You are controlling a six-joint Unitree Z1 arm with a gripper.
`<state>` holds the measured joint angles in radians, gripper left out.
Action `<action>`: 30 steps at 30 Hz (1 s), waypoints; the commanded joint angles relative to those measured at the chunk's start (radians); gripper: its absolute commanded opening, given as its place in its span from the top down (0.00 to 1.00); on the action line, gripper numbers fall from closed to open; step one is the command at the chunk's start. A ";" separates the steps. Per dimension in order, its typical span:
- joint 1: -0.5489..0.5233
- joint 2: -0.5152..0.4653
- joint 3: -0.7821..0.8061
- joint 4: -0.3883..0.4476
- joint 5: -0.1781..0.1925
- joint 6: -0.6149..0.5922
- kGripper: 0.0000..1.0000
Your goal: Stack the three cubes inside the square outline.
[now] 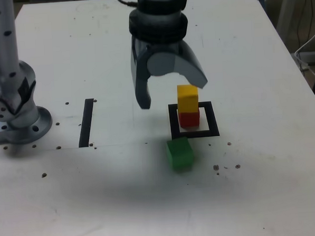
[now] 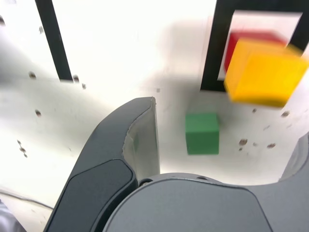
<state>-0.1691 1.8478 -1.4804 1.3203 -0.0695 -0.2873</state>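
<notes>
The gripper (image 1: 169, 95) is hanging above the white table (image 1: 256, 187) with its jaws spread wide and nothing between them, pointing downward just to the exterior view's left of the little tower. The yellow cube (image 1: 187, 98) is sitting on top of the red cube (image 1: 189, 119), and the pair is standing inside the square outline (image 1: 195, 133), the thick black frame with the white middle. The yellow one is looking turned a touch against the red one beneath it, though the wrist view is blurred there and I cannot be certain how well they are lining up. The green cube (image 1: 180, 153) is lying on the bare table outside the frame, just in front of the frame's near edge and a little toward the exterior view's left, close to it but seemingly not touching. In the wrist view one dark grey finger (image 2: 130, 145) is reaching out over the table, with the green cube (image 2: 202, 133) showing in the open gap beside it and the yellow cube (image 2: 263, 72) looming large beyond, over the red cube (image 2: 239, 41) and the square outline (image 2: 212, 48). A straight black strip (image 1: 86, 123) is lying well off to the exterior view's left, near the grey arm base (image 1: 17, 117), and small dark specks are dotting the tabletop
</notes>
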 commanded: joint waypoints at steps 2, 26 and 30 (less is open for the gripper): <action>-0.046 0.000 0.023 -0.040 -0.031 -0.050 0.01; -0.204 0.113 0.106 -0.203 0.018 -0.230 0.03; -0.204 0.139 0.106 -0.215 0.028 -0.231 0.07</action>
<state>-0.3722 1.9730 -1.3716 1.1132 -0.0450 -0.5165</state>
